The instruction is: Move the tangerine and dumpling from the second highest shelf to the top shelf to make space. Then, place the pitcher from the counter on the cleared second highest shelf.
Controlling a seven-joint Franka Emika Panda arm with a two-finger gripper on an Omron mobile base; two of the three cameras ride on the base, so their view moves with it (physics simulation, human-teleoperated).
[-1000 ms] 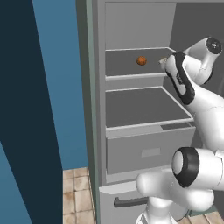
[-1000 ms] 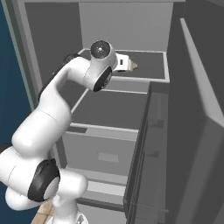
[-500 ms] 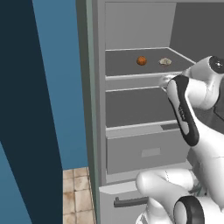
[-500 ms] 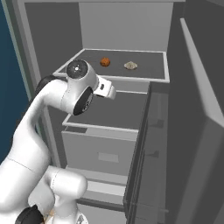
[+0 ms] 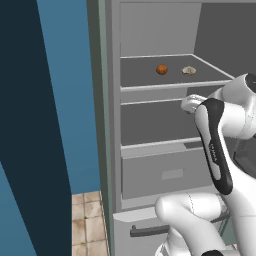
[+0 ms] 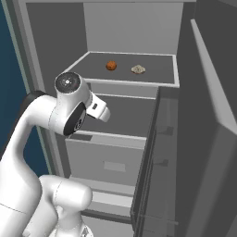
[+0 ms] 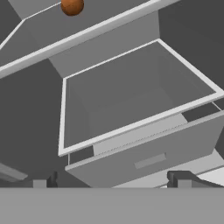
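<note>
Now the tangerine (image 5: pixel 161 69) and dumpling (image 5: pixel 189 70) are seen side by side on the top shelf (image 5: pixel 145 85), upper centre. The second highest shelf (image 5: pixel 150 143) lies bare below. With the pincer (image 7: pixel 114 180) spread and holding nothing, the pitcher should be fetched next.

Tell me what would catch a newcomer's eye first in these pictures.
The small round orange tangerine beside the pale cream dumpling, apart, on the upper dark grey white-rimmed fridge shelf. Below them lies a bare grey shelf, and the white robot arm's gripper, jaws wide open and holding nothing, faces it from out front.
</note>
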